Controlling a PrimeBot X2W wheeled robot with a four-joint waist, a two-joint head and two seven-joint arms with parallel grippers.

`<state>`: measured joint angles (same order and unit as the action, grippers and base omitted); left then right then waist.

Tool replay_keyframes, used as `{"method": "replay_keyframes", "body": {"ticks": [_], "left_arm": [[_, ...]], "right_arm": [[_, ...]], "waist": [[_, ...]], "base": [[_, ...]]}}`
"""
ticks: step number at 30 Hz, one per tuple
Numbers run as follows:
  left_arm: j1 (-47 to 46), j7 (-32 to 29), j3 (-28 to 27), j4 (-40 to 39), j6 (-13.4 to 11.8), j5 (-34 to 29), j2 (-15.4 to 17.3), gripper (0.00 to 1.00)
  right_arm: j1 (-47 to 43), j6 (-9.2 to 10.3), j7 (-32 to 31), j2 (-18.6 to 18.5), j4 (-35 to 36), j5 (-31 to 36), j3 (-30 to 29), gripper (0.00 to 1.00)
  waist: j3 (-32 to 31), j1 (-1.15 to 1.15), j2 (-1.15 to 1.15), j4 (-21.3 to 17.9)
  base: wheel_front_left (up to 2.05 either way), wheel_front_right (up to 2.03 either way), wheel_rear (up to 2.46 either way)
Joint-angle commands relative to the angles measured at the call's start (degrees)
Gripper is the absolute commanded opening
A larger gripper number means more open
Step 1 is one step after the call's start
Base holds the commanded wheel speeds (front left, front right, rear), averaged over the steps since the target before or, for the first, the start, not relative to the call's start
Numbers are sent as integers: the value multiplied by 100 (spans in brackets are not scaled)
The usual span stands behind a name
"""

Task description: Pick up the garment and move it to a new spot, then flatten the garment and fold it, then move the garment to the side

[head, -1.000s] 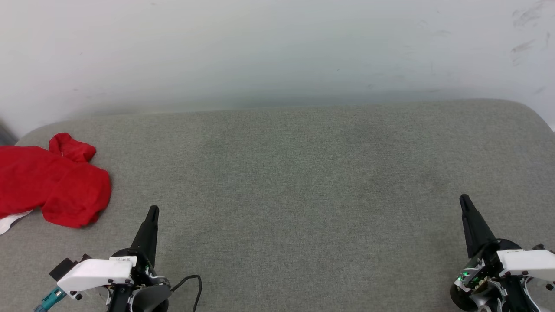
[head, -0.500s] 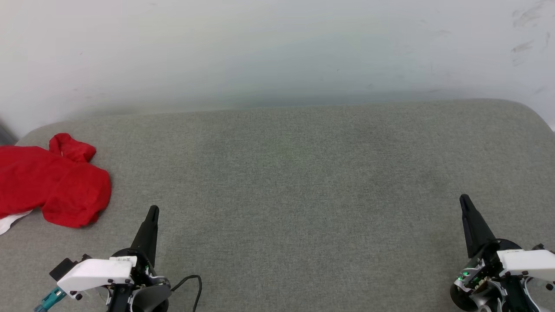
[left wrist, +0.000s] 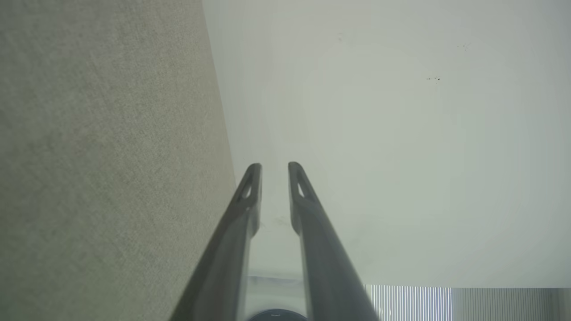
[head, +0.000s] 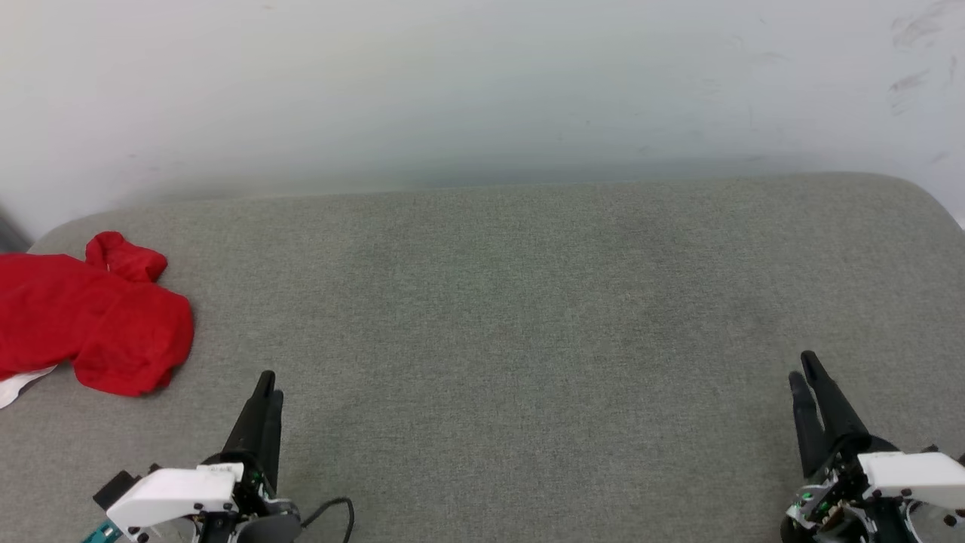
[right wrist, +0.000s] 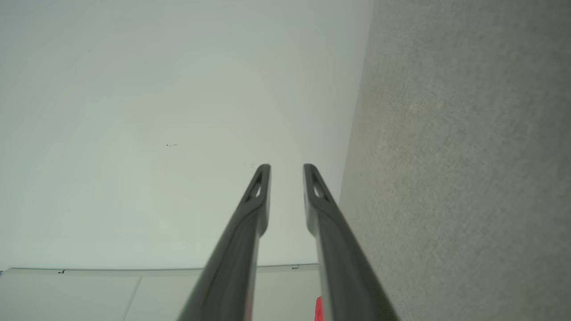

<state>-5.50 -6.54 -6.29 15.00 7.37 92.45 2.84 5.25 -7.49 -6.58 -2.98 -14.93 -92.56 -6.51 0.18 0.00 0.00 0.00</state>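
Head view: one garment, left claw, right claw, both parted.

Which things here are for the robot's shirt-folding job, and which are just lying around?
For the job:
- red garment, crumpled at the far left
- left gripper, slightly open, empty
- right gripper, slightly open, empty

Just there:
- grey padded surface under everything
- white wall behind
- black cable by the left gripper
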Motion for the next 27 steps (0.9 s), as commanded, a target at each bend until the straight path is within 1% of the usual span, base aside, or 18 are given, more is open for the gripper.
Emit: {"method": "replay_keyframes", "body": {"ticks": [1,10,15,19,27], "left_arm": [[64,8,10,46,-3,-5,-7,100],[214,255,-8,-84,-1,-183,-9,100],[257,392,-122,-93,0,-492,-8,100],[283,496,-175,-115,1,-733,-6,100],[279,690,-561,-233,-1,-1269,-4,100]], "right_arm": [[-57,0,7,2,-50,2,9,100],[-115,1,254,4,17,72,207,100],[-110,0,391,4,56,184,280,100],[-111,0,495,4,89,503,262,100],[-30,-1,691,4,218,1569,92,100]], "waist": [[1,0,0,0],[13,0,0,-4],[22,0,0,-8],[28,0,0,-9],[41,0,0,-11]], "base": [[0,0,0],[0,0,0],[0,0,0],[0,0,0],[0,0,0]]}}
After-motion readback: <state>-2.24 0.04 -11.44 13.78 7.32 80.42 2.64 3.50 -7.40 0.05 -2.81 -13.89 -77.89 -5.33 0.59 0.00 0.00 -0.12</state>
